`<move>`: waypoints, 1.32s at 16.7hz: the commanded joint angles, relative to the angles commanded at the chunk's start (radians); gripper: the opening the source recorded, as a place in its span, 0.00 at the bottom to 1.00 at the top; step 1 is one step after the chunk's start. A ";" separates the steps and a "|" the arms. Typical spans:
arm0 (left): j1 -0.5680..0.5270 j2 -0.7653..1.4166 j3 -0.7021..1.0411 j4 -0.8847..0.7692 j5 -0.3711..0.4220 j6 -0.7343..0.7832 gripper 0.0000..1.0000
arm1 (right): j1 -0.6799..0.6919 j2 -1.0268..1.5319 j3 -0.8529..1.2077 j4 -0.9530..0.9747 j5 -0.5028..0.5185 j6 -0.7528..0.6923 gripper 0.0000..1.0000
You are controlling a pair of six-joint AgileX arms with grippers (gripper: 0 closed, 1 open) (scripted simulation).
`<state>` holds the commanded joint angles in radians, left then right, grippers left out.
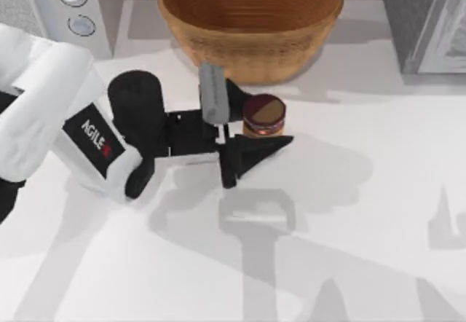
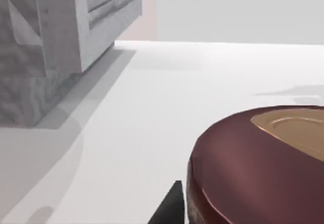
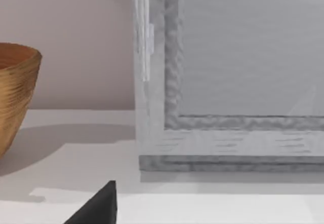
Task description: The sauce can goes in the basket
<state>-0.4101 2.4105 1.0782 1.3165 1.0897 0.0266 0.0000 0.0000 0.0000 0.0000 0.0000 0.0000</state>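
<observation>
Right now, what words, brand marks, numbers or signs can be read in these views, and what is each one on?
"AGILE", white letters with a red mark after them: on the black panel of the left arm in the top view.
Sauce can label: an orange band, no readable text.
Two round dials on the grey appliance at the top view's left: no legible markings.
Basket: no text.

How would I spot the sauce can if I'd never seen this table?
Find the big woven basket at the table's far edge. Just in front of it, between the left gripper's black fingers, stands the sauce can: a small dark red jar with a brown lid, far smaller than the basket.
</observation>
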 joint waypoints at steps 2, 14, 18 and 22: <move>0.036 -0.092 -0.099 0.006 0.012 0.003 0.00 | 0.000 0.000 0.000 0.000 0.000 0.000 1.00; 0.113 -0.383 -0.425 0.023 0.086 0.011 0.00 | 0.000 0.000 0.000 0.000 0.000 0.000 1.00; 0.100 -0.374 -0.358 -0.042 0.027 0.011 0.00 | 0.000 0.000 0.000 0.000 0.000 0.000 1.00; 0.084 -0.360 -0.146 -0.210 -0.122 0.008 0.00 | 0.000 0.000 0.000 0.000 0.000 0.000 1.00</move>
<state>-0.3257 2.0503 0.9322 1.1062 0.9674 0.0345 0.0000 0.0000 0.0000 0.0000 0.0000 0.0000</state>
